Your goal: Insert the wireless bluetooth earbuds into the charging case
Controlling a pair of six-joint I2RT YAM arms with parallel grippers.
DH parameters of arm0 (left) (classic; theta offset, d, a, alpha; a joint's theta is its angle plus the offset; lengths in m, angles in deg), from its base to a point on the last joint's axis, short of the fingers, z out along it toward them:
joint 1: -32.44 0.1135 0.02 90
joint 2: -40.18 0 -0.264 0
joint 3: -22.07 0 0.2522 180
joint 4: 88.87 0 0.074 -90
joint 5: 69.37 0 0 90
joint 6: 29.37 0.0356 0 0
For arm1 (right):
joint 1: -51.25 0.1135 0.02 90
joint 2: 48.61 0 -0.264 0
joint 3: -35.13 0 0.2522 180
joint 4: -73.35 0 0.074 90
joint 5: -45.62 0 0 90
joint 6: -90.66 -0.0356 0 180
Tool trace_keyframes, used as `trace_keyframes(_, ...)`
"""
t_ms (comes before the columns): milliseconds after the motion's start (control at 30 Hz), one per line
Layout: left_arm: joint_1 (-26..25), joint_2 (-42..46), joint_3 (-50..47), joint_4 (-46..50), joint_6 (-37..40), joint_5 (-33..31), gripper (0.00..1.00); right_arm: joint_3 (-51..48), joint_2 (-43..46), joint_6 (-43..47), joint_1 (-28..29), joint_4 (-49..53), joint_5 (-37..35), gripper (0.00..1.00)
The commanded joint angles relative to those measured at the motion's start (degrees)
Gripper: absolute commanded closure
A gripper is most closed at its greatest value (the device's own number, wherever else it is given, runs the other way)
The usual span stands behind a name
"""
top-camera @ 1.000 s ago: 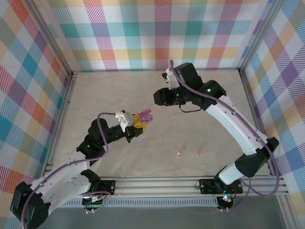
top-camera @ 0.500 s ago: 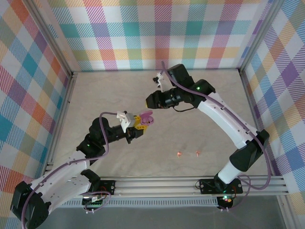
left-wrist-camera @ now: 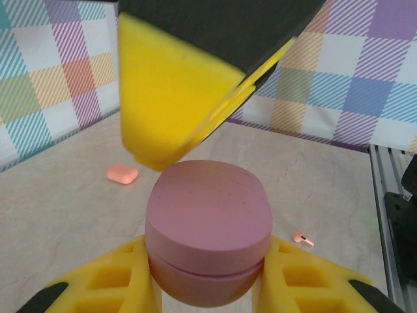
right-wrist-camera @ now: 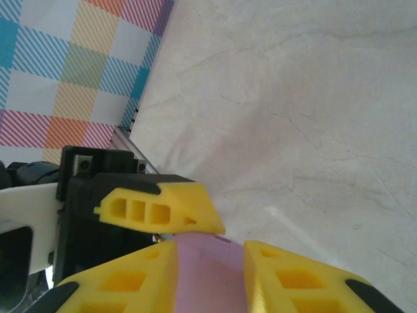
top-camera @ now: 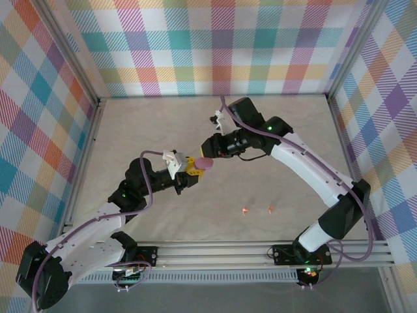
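The left pincer (top-camera: 197, 165) clamps the lilac case (left-wrist-camera: 207, 215) by its sides, lid shut, over mid-table. The right pincer (top-camera: 210, 151) meets it from above, narrow, with a fingertip (left-wrist-camera: 156, 147) just over the lid's edge; I cannot tell whether it grips. A salmon bud (top-camera: 244, 210) and a second bud (top-camera: 270, 208) lie near the table's (top-camera: 293, 130) front edge, well apart from both pincers. A salmon case (left-wrist-camera: 122, 174) lies farther off. Bare table runs out to the walls.

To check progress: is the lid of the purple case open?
No, the purple case is shut, with only a thin seam showing.
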Motion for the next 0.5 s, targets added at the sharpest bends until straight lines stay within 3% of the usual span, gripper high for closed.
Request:
trace_keyframes(0, -0.61, -0.23, 1.61, -3.06, -0.91, -0.34, 0.9, -1.8, 3.19, -0.72, -0.16, 0.67, -2.37, 0.66)
trace_keyframes(167, -0.57, 0.59, 1.21, -2.83, -2.6, -1.96, 0.9, -9.29, 8.48, -7.47, -4.47, -7.3, 0.26, 0.58)
trace_keyframes(467, -0.55, 1.96, 0.07, -6.18, -7.56, -3.34, 0.89, -20.83, 12.13, -22.39, -7.08, -27.29, 15.35, 0.49)
